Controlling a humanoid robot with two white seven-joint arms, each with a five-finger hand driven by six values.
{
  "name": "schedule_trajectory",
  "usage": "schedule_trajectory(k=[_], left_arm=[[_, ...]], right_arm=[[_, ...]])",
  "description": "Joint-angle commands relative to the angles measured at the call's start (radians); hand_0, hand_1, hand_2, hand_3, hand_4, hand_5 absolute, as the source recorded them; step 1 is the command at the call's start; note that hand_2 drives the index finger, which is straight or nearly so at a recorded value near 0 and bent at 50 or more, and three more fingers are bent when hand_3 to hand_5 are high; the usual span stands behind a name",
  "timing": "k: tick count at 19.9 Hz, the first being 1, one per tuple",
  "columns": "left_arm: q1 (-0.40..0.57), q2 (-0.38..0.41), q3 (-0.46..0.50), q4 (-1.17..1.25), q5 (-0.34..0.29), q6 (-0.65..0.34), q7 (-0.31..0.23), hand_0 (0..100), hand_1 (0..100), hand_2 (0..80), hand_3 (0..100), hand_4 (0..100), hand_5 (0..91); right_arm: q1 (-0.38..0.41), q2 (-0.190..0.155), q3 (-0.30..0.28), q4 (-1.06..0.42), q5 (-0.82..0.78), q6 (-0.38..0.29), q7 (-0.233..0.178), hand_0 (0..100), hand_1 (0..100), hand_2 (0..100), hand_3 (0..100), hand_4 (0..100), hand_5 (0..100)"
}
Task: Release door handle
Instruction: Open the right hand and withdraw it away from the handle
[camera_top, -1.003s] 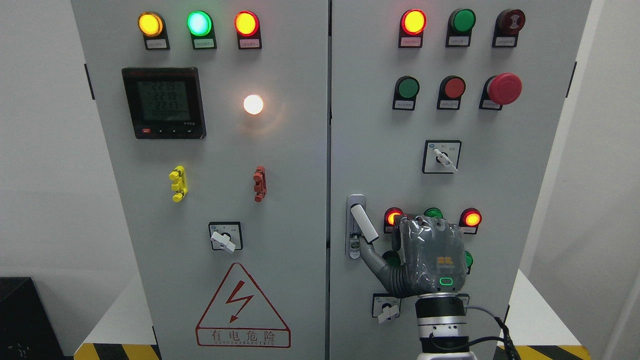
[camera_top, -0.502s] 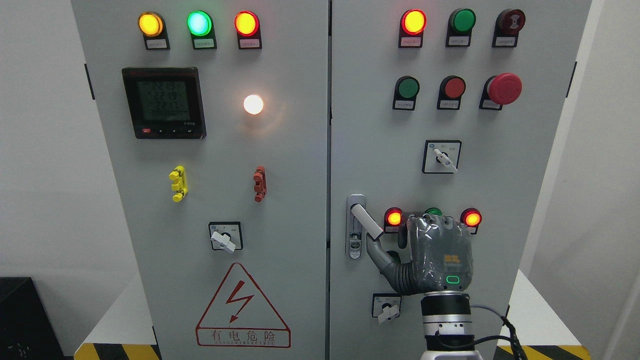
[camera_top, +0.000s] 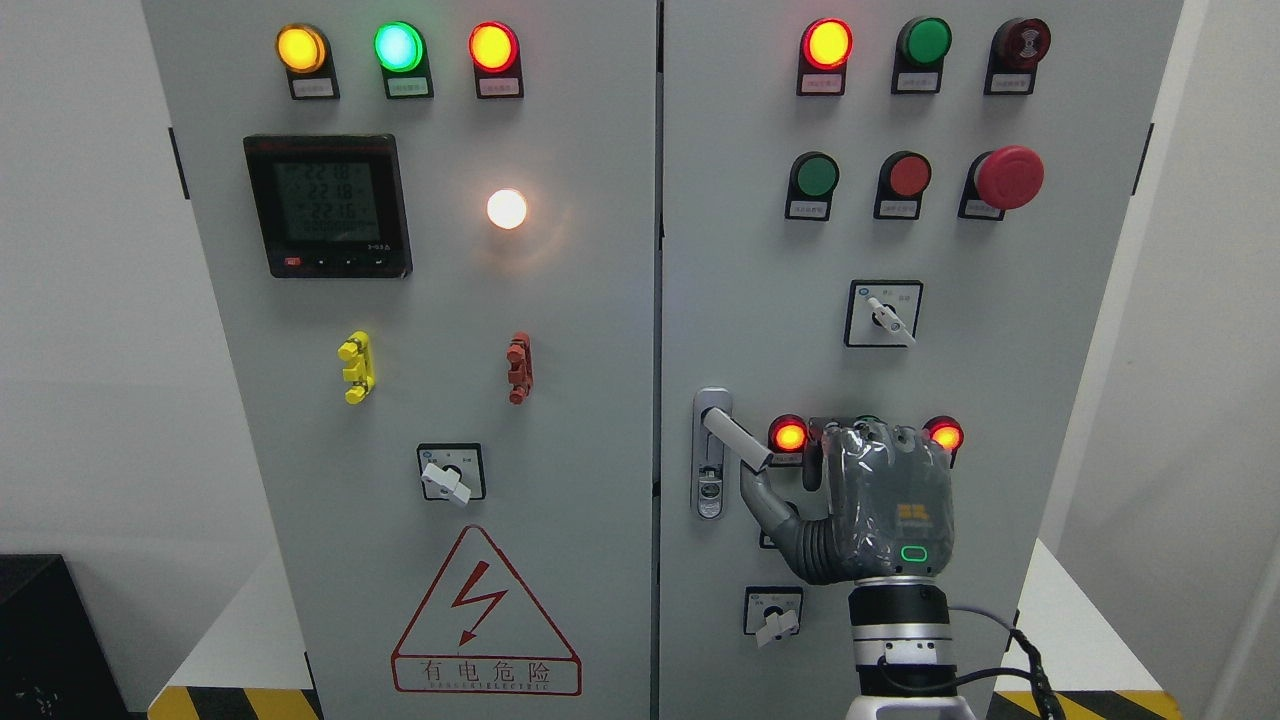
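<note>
Matt grey painted metal cabinet, glossy plastic btns & lamps, shiny chrome door handle, robot hand w/ glossy wrap

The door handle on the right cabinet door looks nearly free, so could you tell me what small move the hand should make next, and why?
Probably raise the right hand a little further up and right, to keep swinging the handle up. Its thumb tip sits just under the swung-out end of the door handle, so contact is unclear, and the fingers cover the green lamp.
</note>
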Motion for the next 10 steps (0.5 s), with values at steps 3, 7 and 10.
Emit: schedule_trajectory(k=[3, 7, 10], left_arm=[[0.0, 0.0, -0.02, -0.017, 0.0, 0.0, 0.001, 0, 0, 2.4, 8, 1, 0.0], [0.0, 0.0, -0.02, -0.017, 0.0, 0.0, 0.001, 0, 0, 2.4, 8, 1, 0.0], [0.0, 0.0, -0.02, -0.017, 0.0, 0.0, 0.001, 0, 0, 2.4, 8, 1, 0.0]], right_arm=[[-0.015, 0.0, -0.006, -0.007, -0.001, -0.001, 0.005, 33, 40, 88, 100, 100, 94], [-0.018, 0.0, -0.006, -0.009, -0.001, -0.001, 0.005, 33, 40, 88, 100, 100, 94], [-0.019, 0.002, -0.006, -0.009, -0.001, -0.001, 0.005, 33, 39, 87, 100, 100, 94]])
